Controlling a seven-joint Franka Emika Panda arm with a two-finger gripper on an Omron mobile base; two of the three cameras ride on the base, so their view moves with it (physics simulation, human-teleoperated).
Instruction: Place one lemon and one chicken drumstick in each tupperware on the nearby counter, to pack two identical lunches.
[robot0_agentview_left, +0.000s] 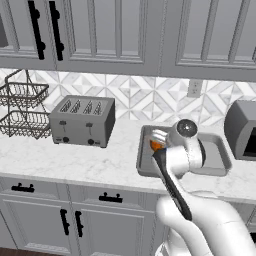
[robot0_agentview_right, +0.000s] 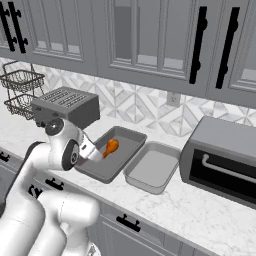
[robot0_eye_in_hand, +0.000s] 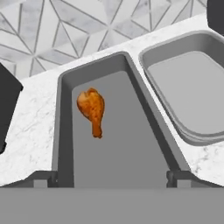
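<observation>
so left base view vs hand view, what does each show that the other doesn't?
Left base view alone: the toaster's slots, the wire basket stand, the cabinet doors under the counter.
Hand view alone: the whole chicken drumstick lying in the left tupperware, and the gripper open above it.
Both: the two tupperware, the right tupperware empty.

Home kitchen: marble-look counter (robot0_agentview_left: 75, 160), grey cabinets (robot0_agentview_left: 110, 30), tiled backsplash (robot0_agentview_left: 150, 97), toaster (robot0_agentview_left: 82, 120), toaster oven (robot0_agentview_right: 225, 157).

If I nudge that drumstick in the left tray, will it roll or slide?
The drumstick lies flat in the darker tray; being fat at one end and thin at the other, it would probably pivot rather than roll straight. The tray's smooth-looking floor suggests easy sliding. It looks stiff, not floppy.
</observation>
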